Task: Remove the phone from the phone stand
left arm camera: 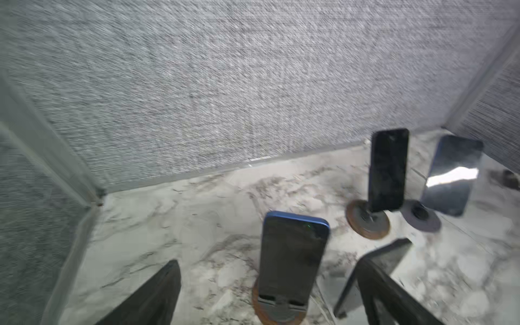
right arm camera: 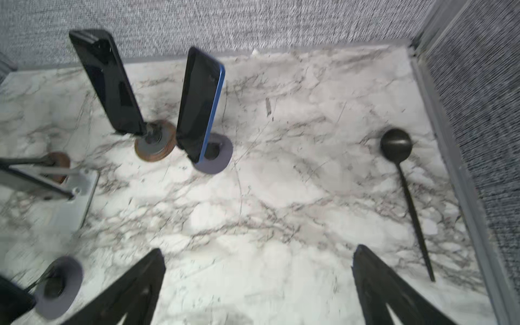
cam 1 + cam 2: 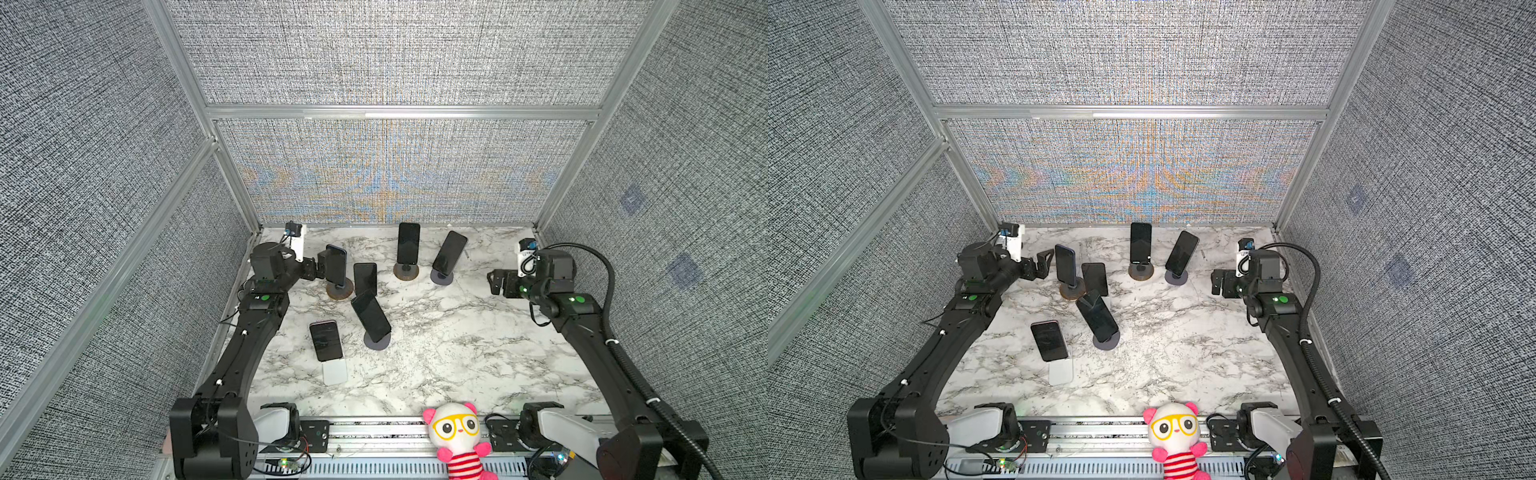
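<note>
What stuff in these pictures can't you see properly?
- Plush toy: its lower part is cut off by the bottom edge in both top views.
- Black spoon: seen only in the right wrist view; I can't find it in the top views.
- Cut-off phone: mostly outside the right wrist view's edge.
- Dark phone beside the blue-edged phone: blurred, partly behind a finger of the left end effector.

Left gripper (image 1: 268,263) wide open, blue phone (image 1: 292,253) upright on its stand (image 1: 278,312), just ahead of the fingers (image 1: 152,292), clear of both. Beyond, a black phone (image 1: 389,168) and a glinting phone (image 1: 453,174), side by side.
</note>
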Motion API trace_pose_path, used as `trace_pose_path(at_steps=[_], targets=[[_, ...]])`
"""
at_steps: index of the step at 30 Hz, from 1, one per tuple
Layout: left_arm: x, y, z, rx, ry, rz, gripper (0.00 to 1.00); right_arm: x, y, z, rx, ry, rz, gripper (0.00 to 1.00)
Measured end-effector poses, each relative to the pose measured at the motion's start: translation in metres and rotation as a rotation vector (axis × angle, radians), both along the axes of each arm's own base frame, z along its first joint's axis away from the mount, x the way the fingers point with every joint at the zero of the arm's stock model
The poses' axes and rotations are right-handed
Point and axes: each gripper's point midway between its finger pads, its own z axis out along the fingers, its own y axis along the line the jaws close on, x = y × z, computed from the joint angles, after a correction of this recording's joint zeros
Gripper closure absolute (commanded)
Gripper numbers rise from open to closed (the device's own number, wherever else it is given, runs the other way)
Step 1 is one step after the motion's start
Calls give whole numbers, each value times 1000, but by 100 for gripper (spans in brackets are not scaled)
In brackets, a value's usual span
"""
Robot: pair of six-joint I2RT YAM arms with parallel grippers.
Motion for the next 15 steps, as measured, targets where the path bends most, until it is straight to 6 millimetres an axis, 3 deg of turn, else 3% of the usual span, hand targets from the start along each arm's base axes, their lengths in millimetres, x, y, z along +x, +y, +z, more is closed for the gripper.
trace_pose_path(at_steps=[6, 15], targets=[[2, -27, -14, -3, 115, -153, 1, -27, 22, -13, 105, 130, 85, 1], [21, -33, -52, 22, 228, -210, 1, -42, 34, -2, 176, 133, 120, 1]])
